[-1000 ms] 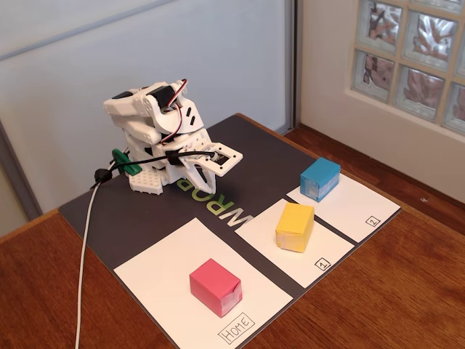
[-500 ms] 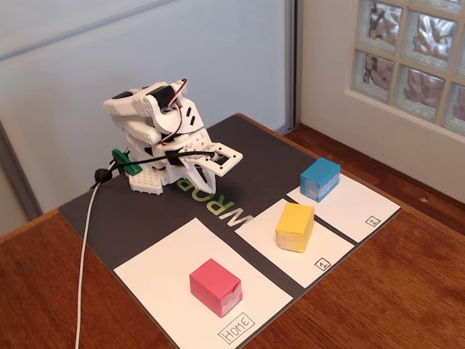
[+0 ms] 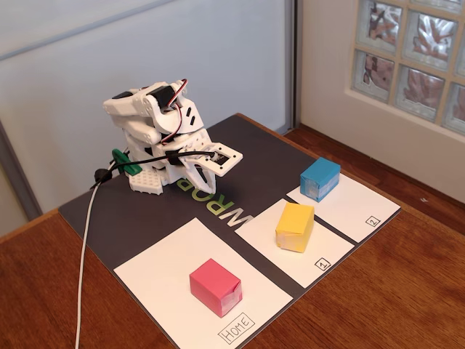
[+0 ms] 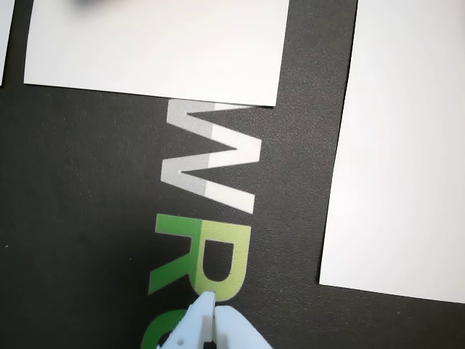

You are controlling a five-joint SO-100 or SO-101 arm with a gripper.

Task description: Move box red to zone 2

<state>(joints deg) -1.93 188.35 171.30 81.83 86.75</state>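
Note:
In the fixed view the red box (image 3: 215, 286) sits on the large white panel marked HOME (image 3: 163, 273), near the front of the mat. Zone 2 (image 3: 357, 205) is the white panel at the right, marked with a small boxed "2", and a blue box (image 3: 320, 179) stands on its far end. My gripper (image 3: 207, 186) hangs folded at the arm's base, pointing down at the dark mat, far from the red box. The wrist view shows its white fingertips (image 4: 197, 314) pressed together over the green lettering, gripper (image 4: 212, 309) shut on nothing. No box appears in the wrist view.
A yellow box (image 3: 295, 226) stands on the middle panel marked "1" (image 3: 320, 256). The black mat (image 3: 138, 218) lies on a wooden table (image 3: 392, 291). A white cable (image 3: 83, 254) runs off the left. A wall and a glass-block window (image 3: 410, 58) stand behind.

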